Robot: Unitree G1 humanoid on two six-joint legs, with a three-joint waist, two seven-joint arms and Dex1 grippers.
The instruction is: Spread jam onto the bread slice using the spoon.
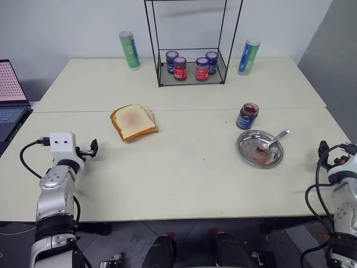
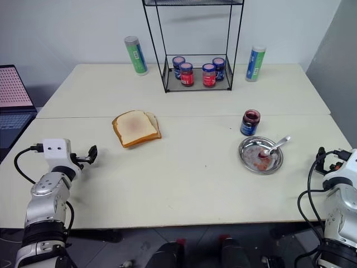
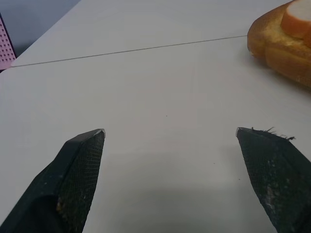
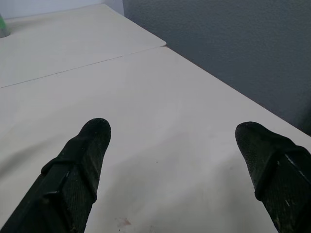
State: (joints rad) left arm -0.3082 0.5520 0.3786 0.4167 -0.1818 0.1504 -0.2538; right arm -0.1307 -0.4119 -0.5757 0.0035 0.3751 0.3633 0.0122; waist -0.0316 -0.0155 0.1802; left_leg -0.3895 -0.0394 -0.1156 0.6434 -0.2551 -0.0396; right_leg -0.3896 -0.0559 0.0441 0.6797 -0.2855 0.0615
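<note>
Both tools spread wide and empty, left tool (image 3: 170, 141) just short of pale square bread slice (image 1: 134, 122), right tool (image 4: 172, 133) near smeared silver spoon (image 1: 273, 140) parked on round steel plate (image 1: 245, 146) beside glass jam jar (image 1: 247, 116).

Both grippers (image 3: 170, 133) (image 4: 172, 126) spread wide, empty.

A wide cream table (image 1: 184, 178) fills the middle of the frame, with a thin seam running across it from left to right. Behind it, at the top, stands a plain pale wall (image 1: 67, 28), and a grey panel (image 1: 337, 61) is at the upper right. At the left edge is a laptop (image 1: 10, 97), and the dark floor (image 1: 128, 243) shows at the bottom.
</note>
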